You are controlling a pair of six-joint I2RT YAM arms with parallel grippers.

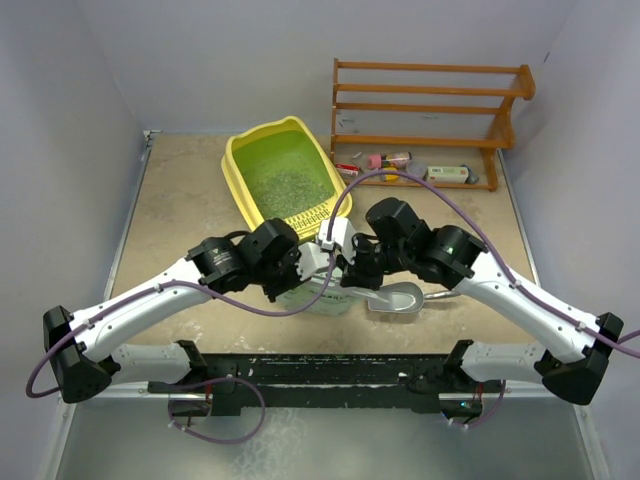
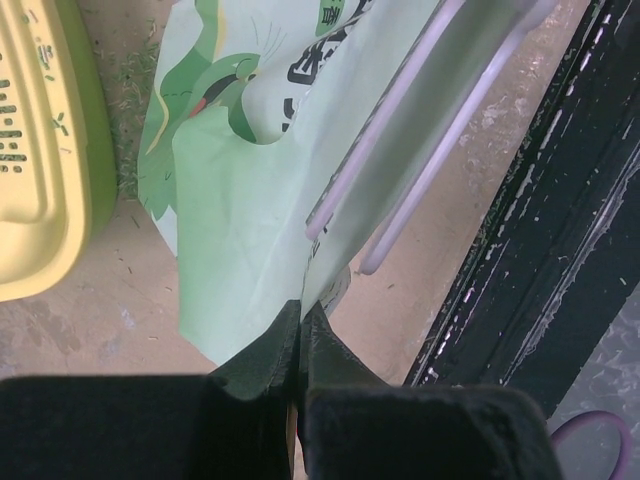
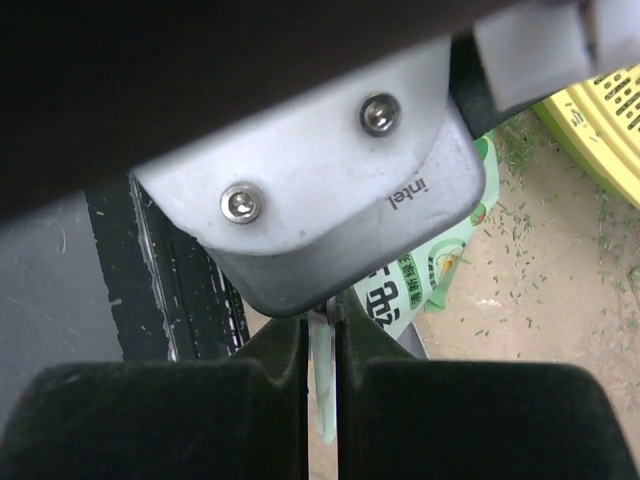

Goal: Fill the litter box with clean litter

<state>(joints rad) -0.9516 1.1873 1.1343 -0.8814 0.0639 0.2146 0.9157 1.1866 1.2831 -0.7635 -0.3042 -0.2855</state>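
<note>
Litter [image 1: 285, 180] lies as grey-green granules over the green floor of the one yellow litter box [image 1: 240, 182], which you see at the upper centre of the top view, its slotted end toward the arms. More loose granules [image 3: 520, 230] are scattered on the table [image 1: 170, 200] at the right of the right wrist view.

You have one pale-green bag [image 2: 250, 230] with dark print, standing just below the box in the top view, between the two arms. Both of your end effectors meet over it. The left end effector [image 2: 302, 318] is pressed together, pinching the bag's edge at the bottom centre of the left wrist view. The right end effector [image 3: 322, 318] is nearly pressed together as well, with a thin pale-green strip of the bag between its fingers [image 3: 280, 350]; the left arm's white camera housing fills the upper part of that view.

One grey metal scoop [image 1: 398, 298] lies on the table just right of the bag. One brown wooden rack [image 1: 425, 69] stands at the upper right, with a few small items on its lowest level, too small to name.
</note>
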